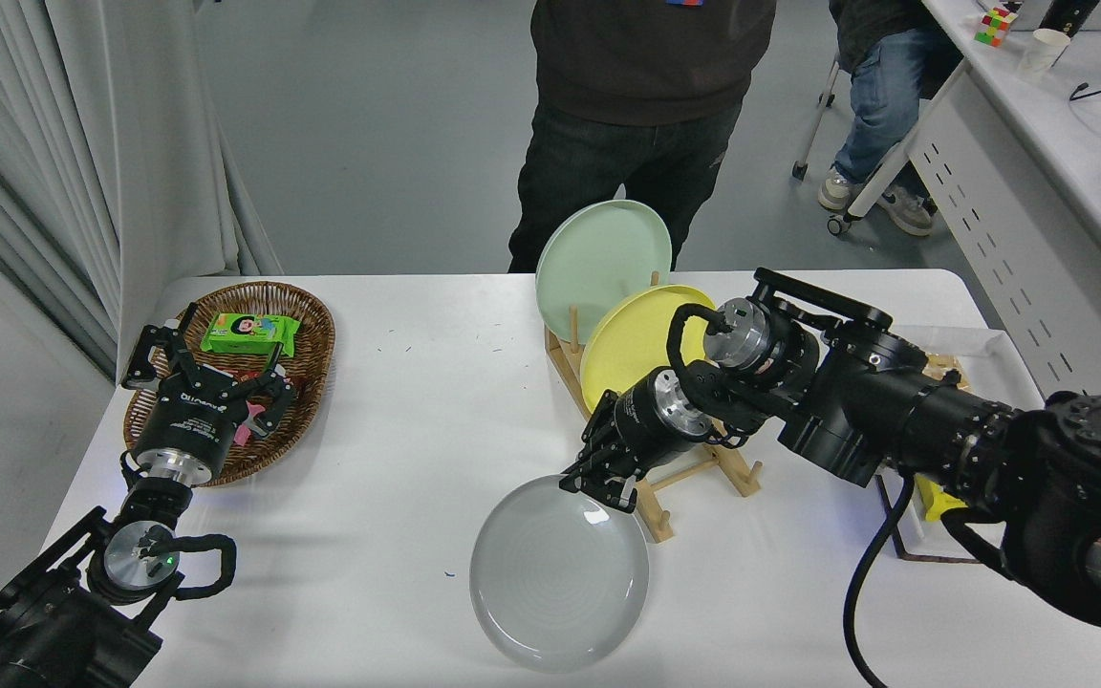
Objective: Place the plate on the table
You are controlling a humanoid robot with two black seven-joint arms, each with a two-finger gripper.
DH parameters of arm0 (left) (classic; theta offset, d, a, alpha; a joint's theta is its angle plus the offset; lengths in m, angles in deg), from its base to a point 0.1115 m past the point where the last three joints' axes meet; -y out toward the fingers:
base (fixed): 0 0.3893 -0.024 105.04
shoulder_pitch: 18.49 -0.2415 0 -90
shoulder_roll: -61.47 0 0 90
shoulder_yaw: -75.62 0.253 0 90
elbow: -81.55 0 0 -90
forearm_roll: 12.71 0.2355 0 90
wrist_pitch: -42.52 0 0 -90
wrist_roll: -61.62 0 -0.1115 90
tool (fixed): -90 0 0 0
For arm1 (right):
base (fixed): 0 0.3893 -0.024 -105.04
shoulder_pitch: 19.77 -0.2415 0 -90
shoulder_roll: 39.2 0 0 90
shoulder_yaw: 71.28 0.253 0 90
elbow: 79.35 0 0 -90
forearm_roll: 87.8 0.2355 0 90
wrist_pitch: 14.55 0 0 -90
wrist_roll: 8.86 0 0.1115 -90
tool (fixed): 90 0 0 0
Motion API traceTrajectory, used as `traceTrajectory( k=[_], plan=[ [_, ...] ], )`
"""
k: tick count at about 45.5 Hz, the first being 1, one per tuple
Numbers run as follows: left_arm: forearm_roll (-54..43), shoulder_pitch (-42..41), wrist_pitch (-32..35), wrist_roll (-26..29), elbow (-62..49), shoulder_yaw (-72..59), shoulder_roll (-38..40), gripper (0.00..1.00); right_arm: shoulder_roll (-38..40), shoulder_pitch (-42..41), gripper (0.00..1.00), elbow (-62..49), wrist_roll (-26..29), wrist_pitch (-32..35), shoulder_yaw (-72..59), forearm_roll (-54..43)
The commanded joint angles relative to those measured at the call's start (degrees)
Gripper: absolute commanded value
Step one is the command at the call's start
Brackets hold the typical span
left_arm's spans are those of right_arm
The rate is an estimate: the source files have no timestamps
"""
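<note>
The light grey plate (555, 578) is over the white table (398, 401) near its front edge, tilted slightly, left of the wooden rack's near end. My right gripper (598, 484) is shut on the plate's far rim and comes in from the right. I cannot tell whether the plate's near edge touches the tabletop. My left gripper (211, 368) is parked at the lower left over a wicker basket, its fingers spread open and empty.
A wooden plate rack (694, 473) holds a yellow plate (632, 339) and a pale green plate (598, 253). The wicker basket (307, 320) holds a green packet (249, 333). A white tray (985, 339) lies at the right. A person (636, 115) stands at the far side.
</note>
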Motion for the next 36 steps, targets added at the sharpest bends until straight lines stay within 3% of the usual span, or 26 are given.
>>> traceTrajectory(
  k=[1,10,36],
  plan=[
    [0.0,0.0,0.0,0.0,0.0,0.0,0.0,0.98,0.0,0.3,0.0,-0.9,0.0,1.8,0.1,-0.4],
    [0.0,0.0,0.0,0.0,0.0,0.0,0.0,0.98,0.0,0.5,0.0,-1.3,0.0,3.7,0.7,-0.3],
    [0.0,-0.1,0.0,0.0,0.0,0.0,0.0,0.98,0.0,1.8,0.0,-1.4,-3.2,0.6,0.9,-0.4]
  ],
)
